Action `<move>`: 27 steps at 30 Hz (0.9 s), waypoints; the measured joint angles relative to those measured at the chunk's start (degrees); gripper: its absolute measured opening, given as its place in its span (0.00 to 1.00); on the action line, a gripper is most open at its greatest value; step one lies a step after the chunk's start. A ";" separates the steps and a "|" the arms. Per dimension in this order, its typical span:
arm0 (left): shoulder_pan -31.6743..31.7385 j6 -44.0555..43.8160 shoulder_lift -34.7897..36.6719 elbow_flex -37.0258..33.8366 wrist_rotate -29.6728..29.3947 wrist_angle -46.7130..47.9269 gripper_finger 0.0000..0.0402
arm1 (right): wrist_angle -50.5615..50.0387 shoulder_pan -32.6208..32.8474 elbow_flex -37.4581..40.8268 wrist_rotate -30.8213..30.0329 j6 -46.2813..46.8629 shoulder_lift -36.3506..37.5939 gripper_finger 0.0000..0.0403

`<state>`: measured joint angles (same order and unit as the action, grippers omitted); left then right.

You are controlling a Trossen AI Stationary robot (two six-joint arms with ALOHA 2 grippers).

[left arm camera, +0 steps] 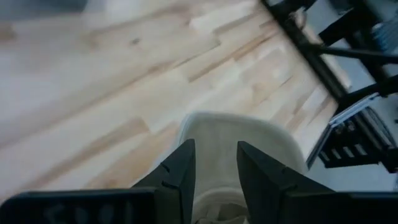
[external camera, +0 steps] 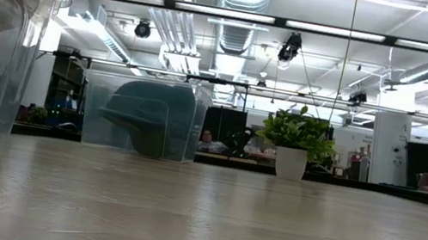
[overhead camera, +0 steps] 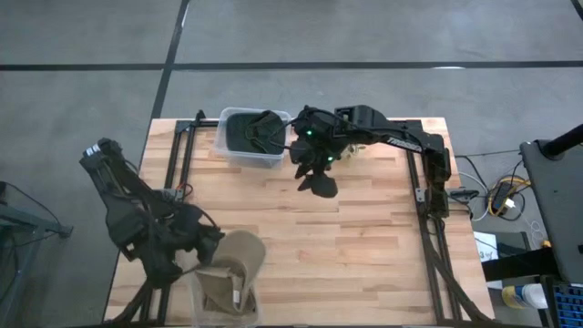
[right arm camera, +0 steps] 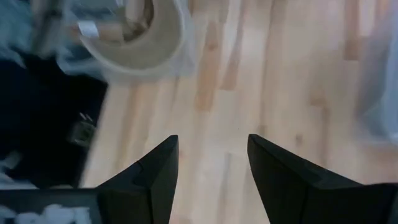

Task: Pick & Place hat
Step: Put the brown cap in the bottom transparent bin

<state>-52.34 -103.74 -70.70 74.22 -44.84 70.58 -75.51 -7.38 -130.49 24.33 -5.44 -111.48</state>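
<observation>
Over the near bin, left hand [left arm camera: 212, 163] is part open and empty.

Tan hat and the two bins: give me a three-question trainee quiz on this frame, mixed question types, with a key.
1. True or false: the left tool is closed on the tan hat.
2. Multiple choice: the dark hat is (A) in the clear bin at the far edge of the table, (B) on the bare table, (C) held by the right tool.
3. Fill in: the right tool hangs open and ____ above the table, near the far bin.

Key: 1 false; 2 A; 3 empty.
</observation>
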 joint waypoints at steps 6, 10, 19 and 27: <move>0.04 9.70 3.82 0.36 -8.86 -0.04 0.27 | 11.52 1.33 7.20 8.29 12.11 -0.02 0.46; -0.01 17.64 5.49 0.39 -14.68 -0.26 0.27 | 18.54 1.91 12.59 9.40 18.57 0.00 0.46; 0.02 28.82 7.05 0.97 -22.02 -1.92 0.27 | 38.91 4.51 26.38 12.87 40.46 0.00 0.46; 0.04 33.79 7.19 0.98 -22.16 -3.29 0.27 | 52.11 7.08 34.41 14.68 53.77 -0.02 0.46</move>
<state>-52.29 -69.95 -63.51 75.20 -67.00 67.29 -23.41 -0.30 -96.08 39.01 48.33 -111.50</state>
